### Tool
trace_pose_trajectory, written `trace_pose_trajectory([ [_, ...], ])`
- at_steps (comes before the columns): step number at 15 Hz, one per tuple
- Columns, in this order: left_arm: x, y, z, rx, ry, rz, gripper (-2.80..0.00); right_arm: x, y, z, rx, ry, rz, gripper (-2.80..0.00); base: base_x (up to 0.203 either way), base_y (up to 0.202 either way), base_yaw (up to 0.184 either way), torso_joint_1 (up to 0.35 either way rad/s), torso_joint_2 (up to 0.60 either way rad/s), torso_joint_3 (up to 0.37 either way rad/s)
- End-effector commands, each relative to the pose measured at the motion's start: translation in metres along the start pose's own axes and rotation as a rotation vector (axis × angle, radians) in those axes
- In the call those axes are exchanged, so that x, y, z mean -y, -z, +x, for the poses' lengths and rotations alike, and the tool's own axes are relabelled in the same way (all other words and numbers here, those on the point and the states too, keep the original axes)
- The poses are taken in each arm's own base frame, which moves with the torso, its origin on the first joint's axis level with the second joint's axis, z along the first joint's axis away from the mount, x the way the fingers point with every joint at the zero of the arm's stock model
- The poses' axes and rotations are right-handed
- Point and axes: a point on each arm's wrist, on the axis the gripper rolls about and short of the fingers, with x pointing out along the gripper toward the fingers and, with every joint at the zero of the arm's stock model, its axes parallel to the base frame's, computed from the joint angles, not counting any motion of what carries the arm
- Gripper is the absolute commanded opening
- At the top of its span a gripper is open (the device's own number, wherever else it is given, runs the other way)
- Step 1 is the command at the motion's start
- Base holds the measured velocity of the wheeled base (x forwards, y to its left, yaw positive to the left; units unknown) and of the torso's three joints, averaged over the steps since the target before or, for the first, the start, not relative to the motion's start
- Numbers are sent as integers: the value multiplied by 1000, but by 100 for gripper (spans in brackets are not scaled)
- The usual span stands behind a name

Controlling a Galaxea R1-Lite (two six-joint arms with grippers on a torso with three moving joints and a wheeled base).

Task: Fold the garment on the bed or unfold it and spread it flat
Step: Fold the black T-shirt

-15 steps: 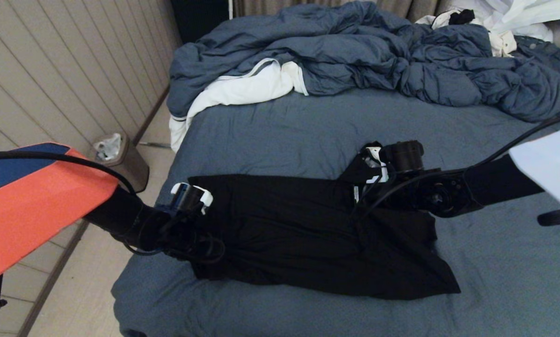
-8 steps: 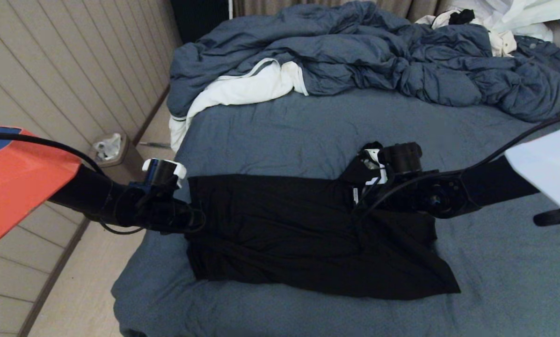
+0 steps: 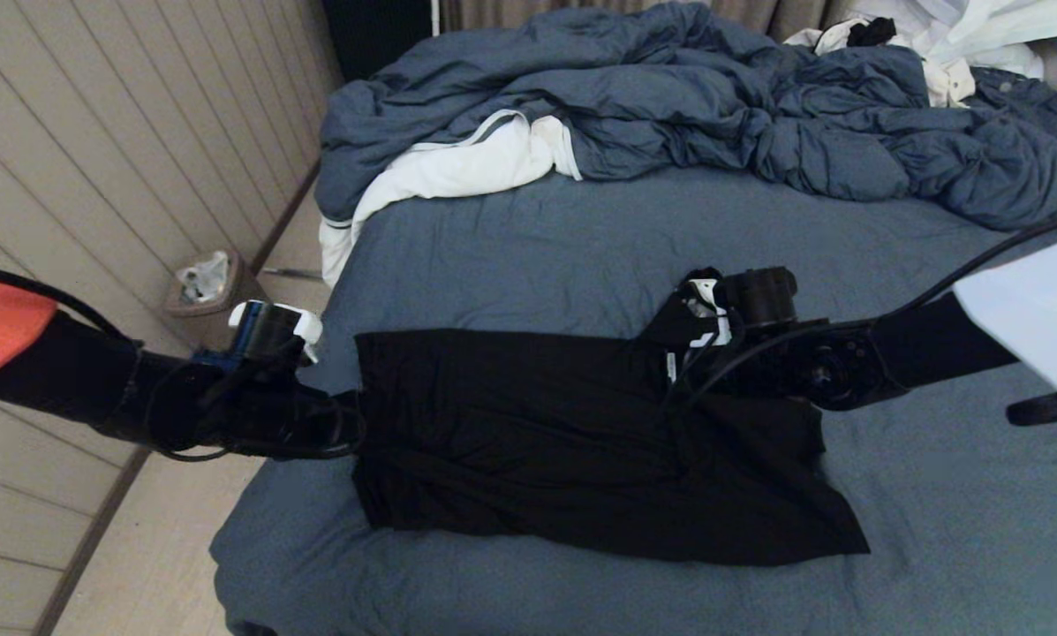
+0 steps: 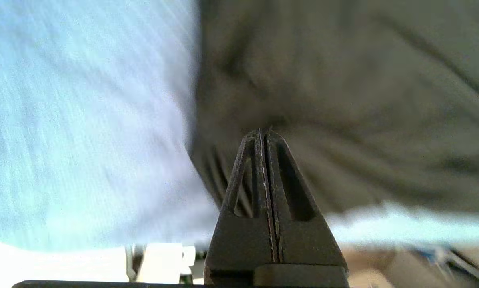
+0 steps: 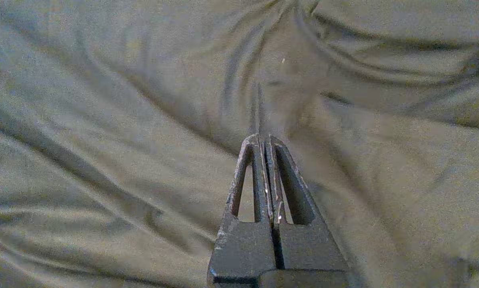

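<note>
The garment (image 3: 581, 442) lies as a long black band across the near part of the bed (image 3: 528, 238), its near edge well inside the bed's near edge and its right end fanning out toward the near right. The left pincer (image 3: 351, 422) sits at the garment's left end, its 2 fingers (image 4: 259, 168) pressed together, tips raised above the dark cloth; whether cloth is caught between them cannot be told. The right pincer (image 3: 683, 389) is low over the garment's right part, fingers (image 5: 259, 176) pressed together too, tips on the wrinkled cloth. Farther back, a rumpled blue duvet (image 3: 669, 106) with white lining covers the bed's far end. A white clothes pile (image 3: 978, 35) lies at the far right. A bin (image 3: 201, 291) stands on the floor, left of the bed.
</note>
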Motion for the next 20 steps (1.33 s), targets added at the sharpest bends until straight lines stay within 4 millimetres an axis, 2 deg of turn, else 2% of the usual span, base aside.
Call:
trace_pose_trajectory([
  [1,4,14,-41,5,78,13,-280,0,-2,-1,7,-2,0,-280,0,0,0,0,0,0],
  [2,6,21,-38,-34,107,20,-280,0,-1,0,5,-2,0,-280,0,0,0,0,0,0],
  [6,24,53,-1,-195,125,75,-280,-5,5,-3,-21,-15,-7,-280,0,0,0,0,0,0],
  [9,31,67,19,-255,111,98,-280,-11,9,-3,-30,-30,-14,-280,0,0,0,0,0,0],
  [15,36,60,47,-227,41,99,-280,-10,7,-4,-23,-28,-12,-280,0,0,0,0,0,0],
  [20,41,49,57,-190,39,61,-280,-12,7,-8,-20,-32,-14,-280,0,0,0,0,0,0],
])
